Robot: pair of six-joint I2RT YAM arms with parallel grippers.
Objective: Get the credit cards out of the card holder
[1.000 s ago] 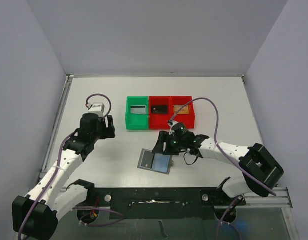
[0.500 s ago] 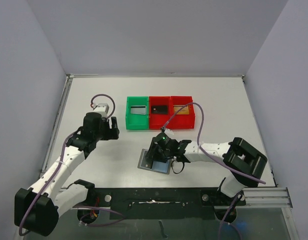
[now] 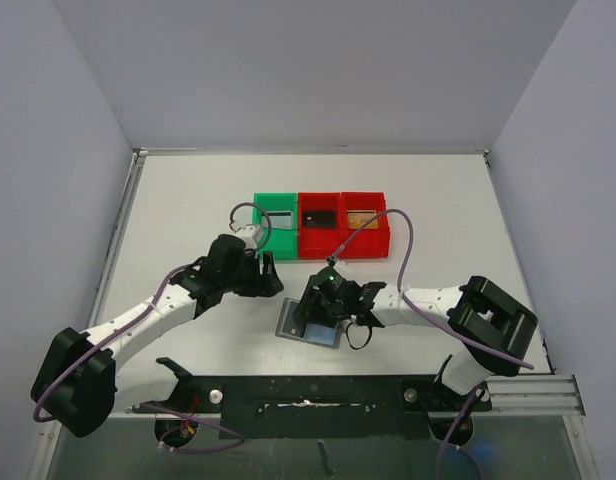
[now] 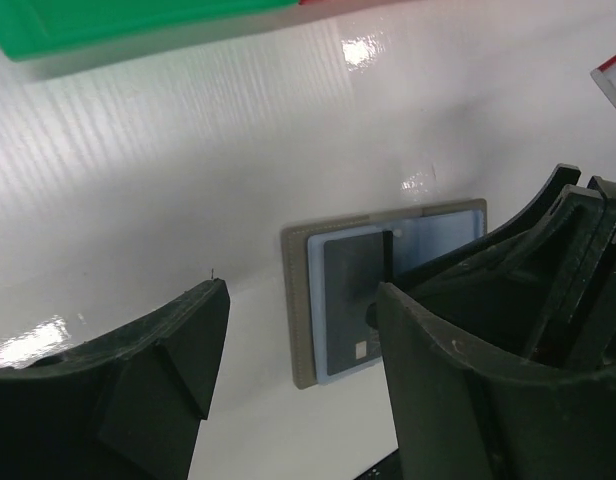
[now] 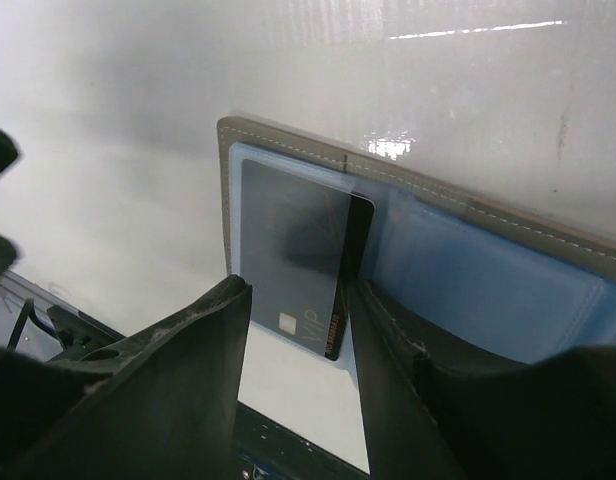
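White table, pale walls on three sides. The card holder lay open and flat near the front edge. A dark card sat in the pocket on the left arm's side, one long edge seemingly lifted. The right gripper stood over that card, jaws apart, nothing clamped. The left gripper, jaws wide and empty, hung just beside the holder.

Recommended: steady the holder with the left, close the right on the raised edge alone, and draw the card out flat.

Clearance: front rail near; green bin and red bins behind, side by side; the two grippers were close together.
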